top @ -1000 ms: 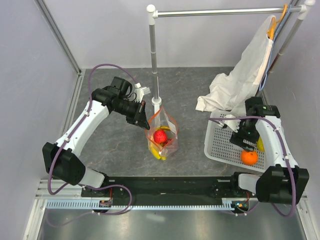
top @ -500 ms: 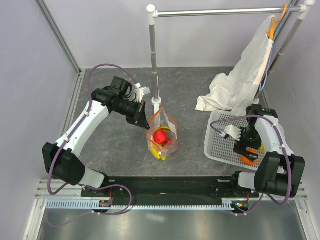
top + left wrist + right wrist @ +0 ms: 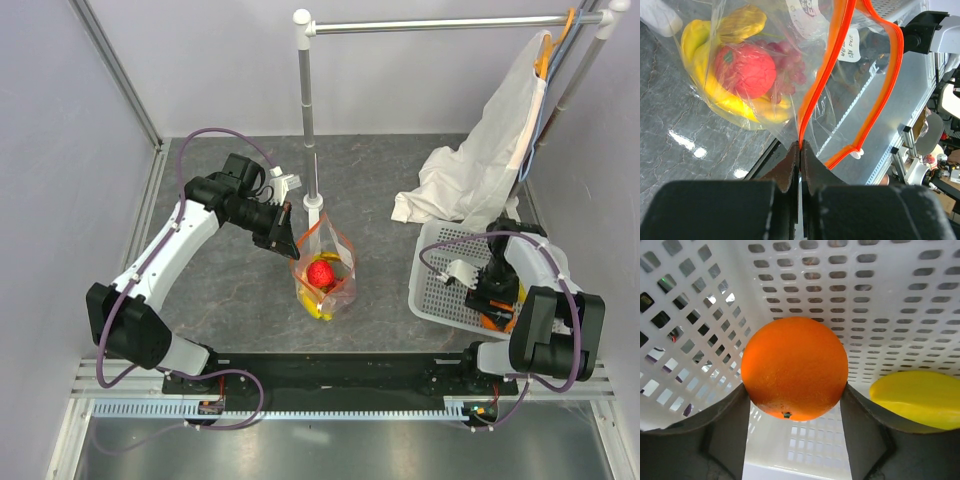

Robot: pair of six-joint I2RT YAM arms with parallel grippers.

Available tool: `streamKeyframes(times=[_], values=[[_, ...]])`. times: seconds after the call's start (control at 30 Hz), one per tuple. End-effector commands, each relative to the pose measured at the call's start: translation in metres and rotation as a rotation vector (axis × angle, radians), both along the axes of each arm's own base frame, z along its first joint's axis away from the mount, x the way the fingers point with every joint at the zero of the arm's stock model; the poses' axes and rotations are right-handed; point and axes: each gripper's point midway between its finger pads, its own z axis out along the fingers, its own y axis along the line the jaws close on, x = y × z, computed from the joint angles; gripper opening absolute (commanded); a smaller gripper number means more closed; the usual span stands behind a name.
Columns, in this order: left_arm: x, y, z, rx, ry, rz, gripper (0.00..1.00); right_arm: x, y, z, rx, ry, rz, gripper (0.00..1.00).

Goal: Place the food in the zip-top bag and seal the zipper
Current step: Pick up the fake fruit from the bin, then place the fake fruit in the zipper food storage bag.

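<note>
- Surface (image 3: 230, 300): the white basket (image 3: 440, 290) lies at its right edge, towards the near corner.
- Right arm: over the last second it has folded down into the basket and now stands with elbow high and wrist pointing straight down.
- Left arm: unchanged, stretched from the near left corner to the centre with its wrist angled down.
- Bag (image 3: 322, 262): upright at the centre of the surface with its mouth open. It holds a banana (image 3: 715, 95), grapes (image 3: 790, 70) and a red fruit (image 3: 745, 70).
- Right tool (image 3: 794, 389): it was wider a moment ago and is now set wide against both sides of the orange (image 3: 794, 367). Judged gripped, but not yet lifted.
- Left tool (image 3: 800, 147): pinched tight on the bag's zipper strip (image 3: 815, 90).
- Orange: still on the basket floor, so this item remains to be carried across. The zipper is unsealed.
- Yellow fruit (image 3: 915, 397): lies just beside the orange.
</note>
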Motion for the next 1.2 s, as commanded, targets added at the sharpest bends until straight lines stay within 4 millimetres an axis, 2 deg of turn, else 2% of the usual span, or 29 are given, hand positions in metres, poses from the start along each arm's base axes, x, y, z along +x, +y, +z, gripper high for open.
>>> streamKeyframes(times=[0.0, 0.07, 0.17, 0.33, 0.47, 0.5, 0.57, 0.6, 0.63, 0.67, 0.7, 0.77, 0.8, 0.87, 0.93, 0.97, 1.0, 1.07, 1.1, 1.17], values=[[0.006, -0.005, 0.007, -0.019, -0.025, -0.007, 0.02, 0.016, 0.009, 0.014, 0.06, -0.051, -0.016, 0.59], [0.007, -0.006, 0.006, -0.018, -0.025, -0.008, 0.02, 0.025, 0.012, 0.026, 0.08, -0.08, -0.017, 0.57], [0.008, -0.006, 0.005, -0.017, -0.022, -0.008, 0.02, 0.038, 0.029, 0.042, 0.143, -0.11, -0.018, 0.55], [0.008, -0.007, 0.004, -0.018, -0.013, -0.007, 0.02, 0.057, 0.078, 0.07, 0.242, -0.181, 0.055, 0.53], [0.008, -0.006, 0.003, -0.017, -0.011, -0.003, 0.02, 0.073, 0.135, 0.1, 0.386, -0.256, 0.088, 0.52], [0.008, -0.007, 0.004, -0.018, -0.012, -0.002, 0.02, 0.08, 0.151, 0.117, 0.426, -0.297, 0.089, 0.52], [0.009, -0.007, 0.004, -0.021, -0.01, 0.002, 0.02, 0.083, 0.176, 0.137, 0.53, -0.315, 0.077, 0.51], [0.01, -0.008, 0.003, -0.019, -0.009, 0.002, 0.02, 0.088, 0.19, 0.157, 0.576, -0.355, 0.074, 0.51], [0.01, -0.008, 0.003, -0.02, -0.007, 0.003, 0.02, 0.089, 0.199, 0.167, 0.611, -0.367, 0.073, 0.51], [0.01, -0.008, 0.004, -0.022, -0.008, 0.002, 0.02, 0.089, 0.209, 0.176, 0.65, -0.374, 0.076, 0.51], [0.01, -0.008, 0.003, -0.02, -0.005, 0.004, 0.02, 0.087, 0.229, 0.197, 0.728, -0.392, 0.105, 0.5], [0.011, -0.009, 0.003, -0.021, -0.002, 0.004, 0.02, 0.087, 0.251, 0.217, 0.81, -0.394, 0.08, 0.5], [0.011, -0.009, 0.003, -0.021, -0.002, 0.004, 0.02, 0.082, 0.269, 0.236, 0.879, -0.403, 0.111, 0.5], [0.011, -0.009, 0.003, -0.02, -0.003, 0.006, 0.02, 0.087, 0.29, 0.257, 0.958, -0.438, 0.09, 0.5], [0.011, -0.008, 0.003, -0.019, -0.003, 0.007, 0.02, 0.085, 0.32, 0.283, 1.061, -0.477, 0.109, 0.5], [0.011, -0.009, 0.004, -0.022, 0.0, 0.008, 0.02, 0.083, 0.33, 0.289, 1.088, -0.486, 0.121, 0.5], [0.011, -0.009, 0.003, -0.022, 0.003, 0.007, 0.02, 0.071, 0.348, 0.294, 1.122, -0.466, 0.16, 0.5], [0.01, -0.01, 0.006, -0.029, 0.001, 0.004, 0.02, 0.07, 0.371, 0.299, 1.154, -0.478, 0.182, 0.5], [0.01, -0.01, 0.006, -0.03, 0.004, 0.006, 0.02, 0.058, 0.385, 0.294, 1.153, -0.452, 0.225, 0.5], [0.009, -0.011, 0.009, -0.039, 0.001, 0.003, 0.02, 0.062, 0.397, 0.279, 1.113, -0.467, 0.249, 0.51]])
